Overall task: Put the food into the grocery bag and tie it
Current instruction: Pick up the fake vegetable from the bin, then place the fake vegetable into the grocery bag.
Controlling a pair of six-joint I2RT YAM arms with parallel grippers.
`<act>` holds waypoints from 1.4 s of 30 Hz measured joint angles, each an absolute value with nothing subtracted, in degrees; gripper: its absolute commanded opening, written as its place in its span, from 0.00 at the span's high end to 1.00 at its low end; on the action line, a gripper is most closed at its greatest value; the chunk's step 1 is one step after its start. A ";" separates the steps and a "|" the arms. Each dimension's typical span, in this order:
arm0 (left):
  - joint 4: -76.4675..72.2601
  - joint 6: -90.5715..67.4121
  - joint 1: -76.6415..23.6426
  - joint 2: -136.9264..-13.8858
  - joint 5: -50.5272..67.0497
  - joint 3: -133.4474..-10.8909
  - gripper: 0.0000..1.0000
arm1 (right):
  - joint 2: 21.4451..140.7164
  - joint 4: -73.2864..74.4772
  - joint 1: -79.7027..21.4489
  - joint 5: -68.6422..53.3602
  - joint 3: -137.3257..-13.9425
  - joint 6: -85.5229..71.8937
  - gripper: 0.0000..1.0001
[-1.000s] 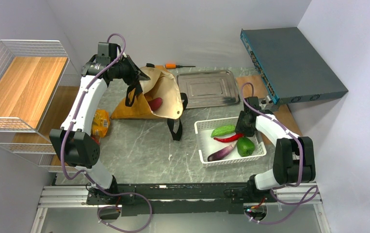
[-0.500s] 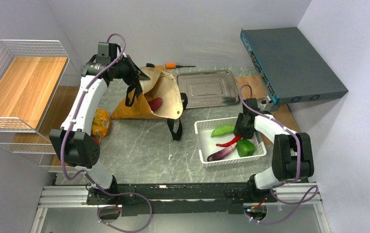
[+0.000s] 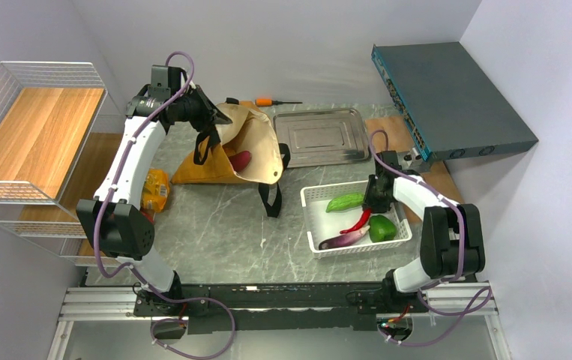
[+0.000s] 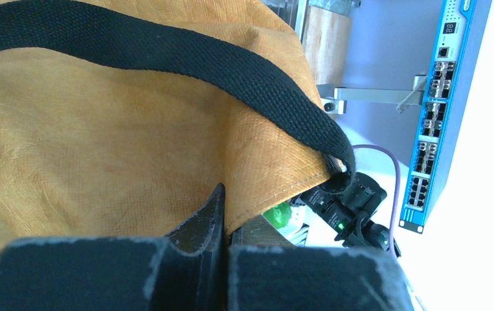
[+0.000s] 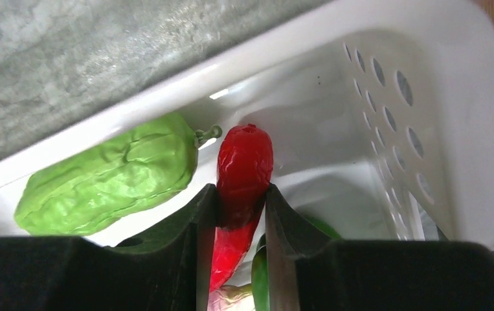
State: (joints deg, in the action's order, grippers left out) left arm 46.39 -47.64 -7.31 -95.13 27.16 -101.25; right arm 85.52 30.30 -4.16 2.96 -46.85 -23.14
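Note:
The mustard grocery bag (image 3: 256,139) lies open at the table's back left, cream lining showing, with a magenta root (image 3: 241,160) inside. My left gripper (image 3: 214,121) is shut on the bag's rim (image 4: 263,181) beside its black strap (image 4: 166,55) and holds the mouth up. My right gripper (image 3: 373,202) is in the white basket (image 3: 311,201), shut on a red chili pepper (image 5: 244,159), which also shows in the top view (image 3: 359,220). A yellow snack packet (image 3: 155,189) lies at the left table edge. No bread pieces show.
The basket also holds a bumpy green gourd (image 3: 345,202), a green bell pepper (image 3: 382,228) and a purple eggplant (image 3: 345,238). A steel tray (image 3: 320,135), an orange screwdriver (image 3: 271,100), a blue network switch (image 3: 447,97) and a wire shelf (image 3: 35,135) surround the work area.
My right gripper has shifted slightly within the basket, and the red pepper has swung from lying sideways to pointing toward the front. The left arm and bag have not moved.

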 measured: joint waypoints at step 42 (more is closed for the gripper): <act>46.37 -47.68 -6.98 -95.13 27.22 -101.25 1.00 | 71.29 17.32 -5.26 -35.97 -67.92 -23.75 0.93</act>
State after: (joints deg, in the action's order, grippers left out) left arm 46.37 -47.68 -6.98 -95.13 27.22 -101.25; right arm 71.29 17.32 -5.26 -35.97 -67.92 -23.75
